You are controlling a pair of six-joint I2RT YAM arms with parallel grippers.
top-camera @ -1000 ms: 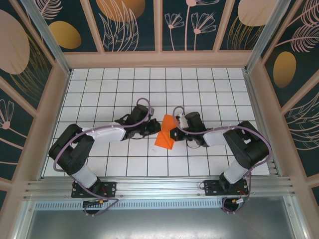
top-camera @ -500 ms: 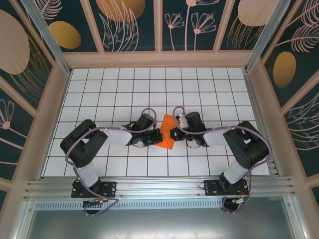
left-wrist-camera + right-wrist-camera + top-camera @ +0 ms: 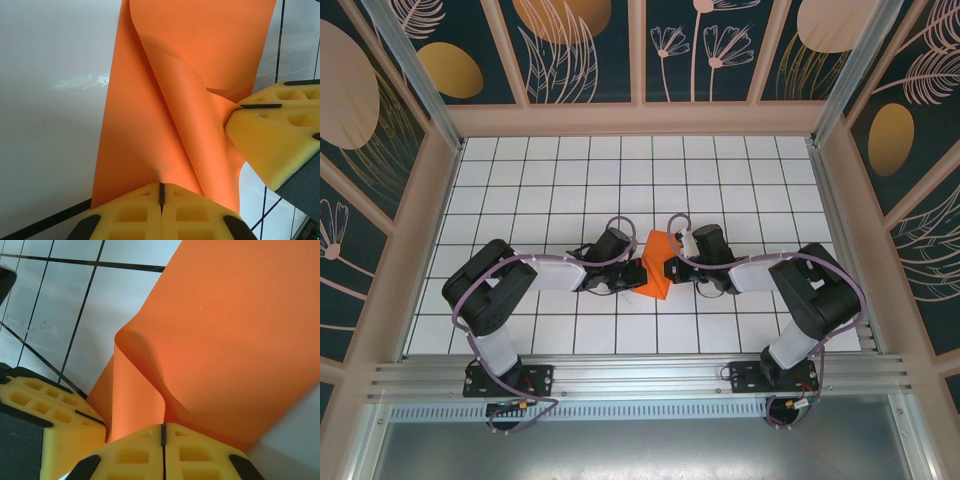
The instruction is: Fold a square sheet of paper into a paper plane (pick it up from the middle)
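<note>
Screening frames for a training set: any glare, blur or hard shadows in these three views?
Top view: evenly lit, sharp, no hard shadows. Left wrist: soft glare patch on the table left of the orange paper; paper crisp, left gripper at the frame bottom slightly soft. Right wrist: no glare, grid lines crisp, shading only in the paper's curl above the right gripper.

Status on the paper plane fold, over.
Left gripper: jaws shut on the orange paper. Right gripper: jaws shut on its other side. Paper bowed and creased between them. Nothing in the way.
</note>
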